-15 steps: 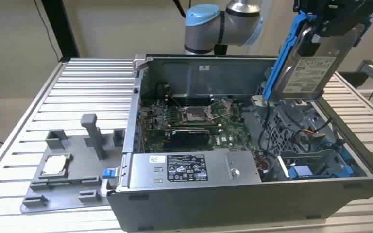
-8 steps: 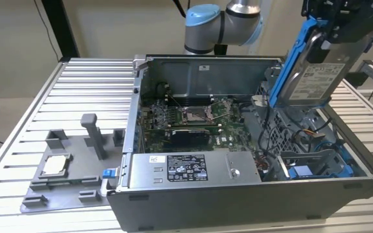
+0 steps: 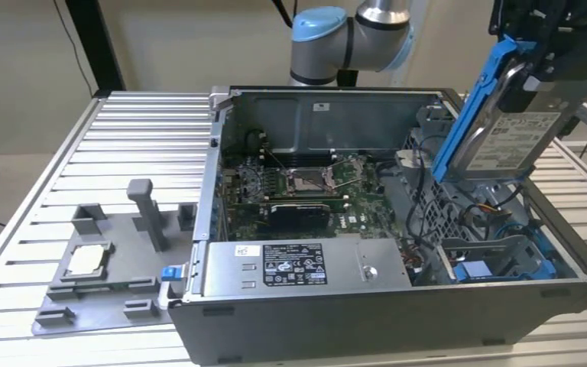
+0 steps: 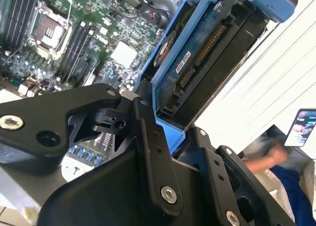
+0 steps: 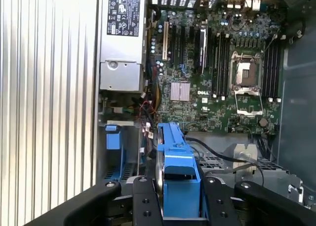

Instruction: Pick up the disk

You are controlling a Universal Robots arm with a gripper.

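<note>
In the exterior view we see the disk (image 3: 504, 126) lifted clear above the open computer case (image 3: 375, 306), held on edge with its white label facing us and its blue bracket (image 3: 469, 99) running up its left side. The end effector (image 3: 549, 53) grips it from the top at the upper right of the exterior view, and the disk's lower end hangs just above the drive cage (image 3: 497, 256) at the case's right end, which we judge is the bay it came from, since blue guide parts sit there. The power supply (image 3: 293, 264) lies along the near wall, the motherboard (image 3: 304, 183) farther in, and on the ribbed surface (image 3: 131, 145) to the left a grey tray (image 3: 100, 283) carries a small silver chip (image 3: 86, 258), untouched. In the second wrist view we look along the black fingers (image 4: 148, 132), which are closed on the disk's edges; its connector side and circuit board (image 4: 197, 53) face the camera, with the motherboard well below. A person's hand (image 4: 269, 157) shows at the far side, away from the case. In the first wrist view the blue bracket (image 5: 177, 171) stands between the two fingers (image 5: 145, 206), clamped from both sides, and the open bay beneath shows a blue tab (image 5: 112, 137) and loose cables (image 5: 148, 112). The upright hold, we judge, suits a drive drawn straight out of its slot. The pick-up looks essentially done.
</note>
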